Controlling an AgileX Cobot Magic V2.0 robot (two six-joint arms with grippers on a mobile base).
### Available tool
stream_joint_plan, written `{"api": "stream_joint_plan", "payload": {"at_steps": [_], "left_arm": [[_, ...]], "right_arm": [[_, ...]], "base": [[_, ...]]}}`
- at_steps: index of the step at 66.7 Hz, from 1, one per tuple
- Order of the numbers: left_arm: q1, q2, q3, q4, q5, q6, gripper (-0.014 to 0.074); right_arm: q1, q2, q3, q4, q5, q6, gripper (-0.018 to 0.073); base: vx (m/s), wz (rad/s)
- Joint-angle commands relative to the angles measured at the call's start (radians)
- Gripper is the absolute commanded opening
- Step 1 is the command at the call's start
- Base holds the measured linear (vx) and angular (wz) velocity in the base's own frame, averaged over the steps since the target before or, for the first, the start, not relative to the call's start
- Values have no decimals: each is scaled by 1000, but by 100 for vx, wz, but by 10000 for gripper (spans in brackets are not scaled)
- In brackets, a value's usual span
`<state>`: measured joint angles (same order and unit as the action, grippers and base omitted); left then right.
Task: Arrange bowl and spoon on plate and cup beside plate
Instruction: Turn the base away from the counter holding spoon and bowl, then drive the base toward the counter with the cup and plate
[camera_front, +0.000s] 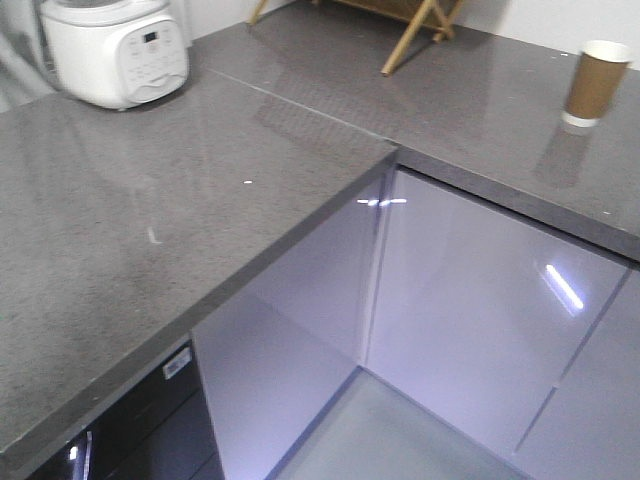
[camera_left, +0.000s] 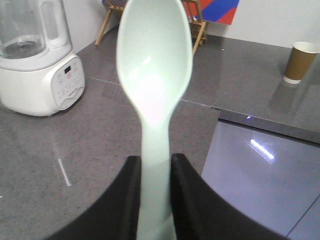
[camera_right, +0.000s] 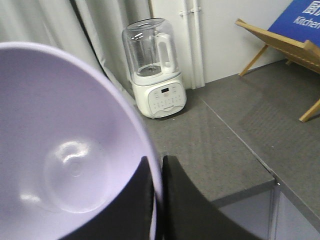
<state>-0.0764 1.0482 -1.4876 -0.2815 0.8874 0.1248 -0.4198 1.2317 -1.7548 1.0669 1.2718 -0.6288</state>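
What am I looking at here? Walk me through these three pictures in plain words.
This is a two-armed robot in a kitchen. One camera looks forward over the grey countertop, where a brown paper cup and a white appliance stand. The other two cameras sit on the wrists. The left end effector is pinching a mint-green spoon by its handle, bowl end up. The right end effector grips the rim of a lavender plate. No bowl shows in any view.
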Motion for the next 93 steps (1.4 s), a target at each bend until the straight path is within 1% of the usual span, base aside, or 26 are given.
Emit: {"api": "stream_joint_plan", "payload": {"at_steps": [1, 37, 93], "left_arm": [[-4, -8, -26, -19, -61, 0, -7], [-4, -8, -26, -19, -61, 0, -7], [-4, -8, -26, -19, -61, 0, -7]], "right_arm": [[-1, -16, -27, 61, 5, -7, -6], [-1, -16, -27, 61, 5, -7, -6], [-1, -16, -27, 61, 5, -7, -6]], "base": [[-3, -42], [-3, -36], [-4, -23]]}}
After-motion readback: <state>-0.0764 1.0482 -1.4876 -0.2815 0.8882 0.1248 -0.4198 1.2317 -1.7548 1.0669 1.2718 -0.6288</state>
